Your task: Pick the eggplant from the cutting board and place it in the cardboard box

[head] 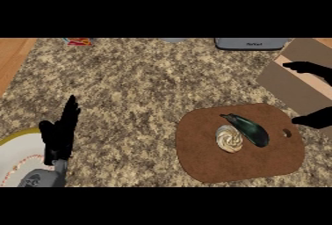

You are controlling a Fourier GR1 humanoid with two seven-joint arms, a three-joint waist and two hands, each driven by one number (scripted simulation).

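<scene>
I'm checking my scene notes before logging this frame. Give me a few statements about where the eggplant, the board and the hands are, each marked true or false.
1. The eggplant lies on the cutting board. True.
2. The eggplant is already in the cardboard box. False: it is on the board.
3. A pale swirled pastry sits beside the eggplant. True.
4. The left hand holds the eggplant. False: it rests open at the left, fingers up, near a plate.
5. The right hand shows at the right edge, near the box. True.
</scene>
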